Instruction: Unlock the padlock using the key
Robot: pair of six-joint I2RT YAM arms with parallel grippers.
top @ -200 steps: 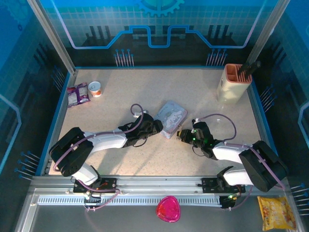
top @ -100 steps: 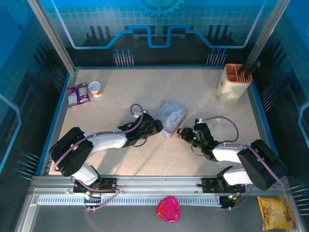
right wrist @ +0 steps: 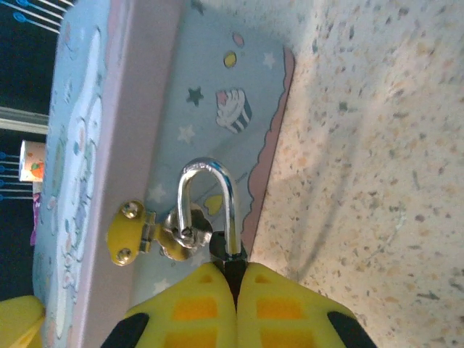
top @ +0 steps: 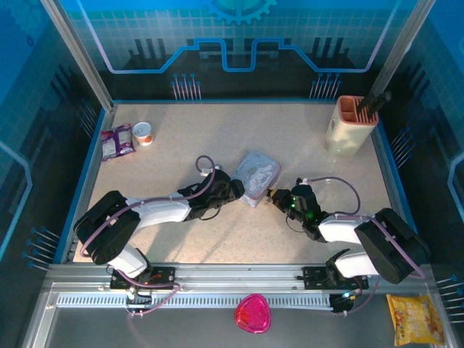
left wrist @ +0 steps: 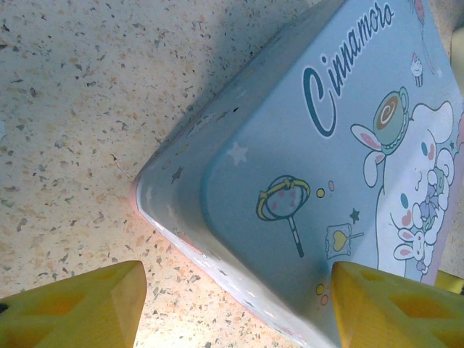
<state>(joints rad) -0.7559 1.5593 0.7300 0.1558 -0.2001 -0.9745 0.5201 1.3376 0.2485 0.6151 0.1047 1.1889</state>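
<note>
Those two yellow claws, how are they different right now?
The left gripper stands wide open, straddling a corner of the tin; the right gripper is pinched shut. The left points at the tin's lid, the right at the padlock on its side. Both have yellow fingers.

This is looking like a robotics lab: a left arm (top: 156, 210) and a right arm (top: 348, 228) are sitting bolted to a metal rail (top: 239, 272) edging a speckled table (top: 217, 138), and blue printed panels (top: 239, 36) on metal posts (top: 76, 54) are fencing it in.
</note>
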